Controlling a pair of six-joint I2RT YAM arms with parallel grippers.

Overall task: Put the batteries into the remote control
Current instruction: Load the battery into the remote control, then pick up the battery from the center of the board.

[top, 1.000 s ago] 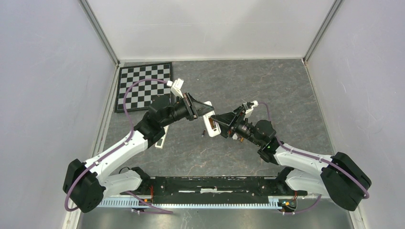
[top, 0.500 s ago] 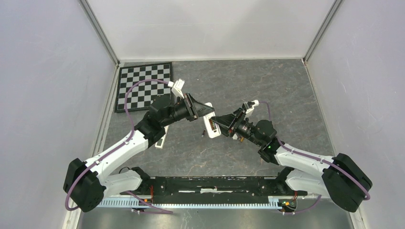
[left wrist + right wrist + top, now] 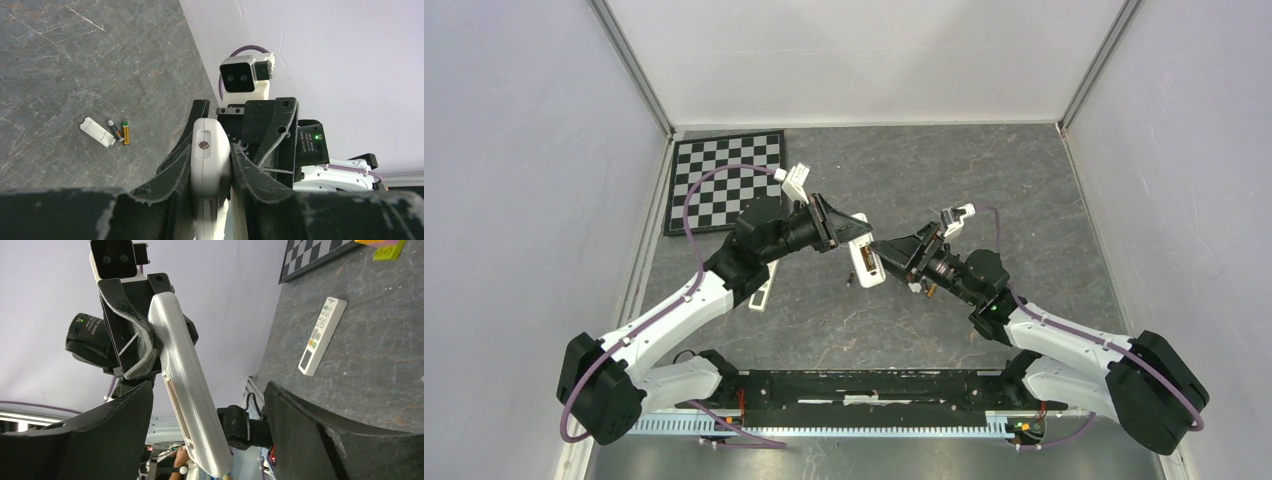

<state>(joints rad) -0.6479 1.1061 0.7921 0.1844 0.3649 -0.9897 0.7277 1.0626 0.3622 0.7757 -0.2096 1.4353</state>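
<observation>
Slim white remote control (image 3: 187, 385), seemingly coverless

Bright, even, diffuse light falls from above, leaving no hot spots on the pale lilac enclosure walls (image 3: 524, 200). The grey marbled worktop (image 3: 1024, 200) carries only faint, soft shadows under the arms. The overhead view is sharp throughout. In the wrist views, the black fingers (image 3: 165, 175) of the left hand (image 3: 216, 125) and of the right hand (image 3: 209, 386) blur near the lens. The slim white plastic remote control (image 3: 185, 390) looks slightly washed out.
</observation>
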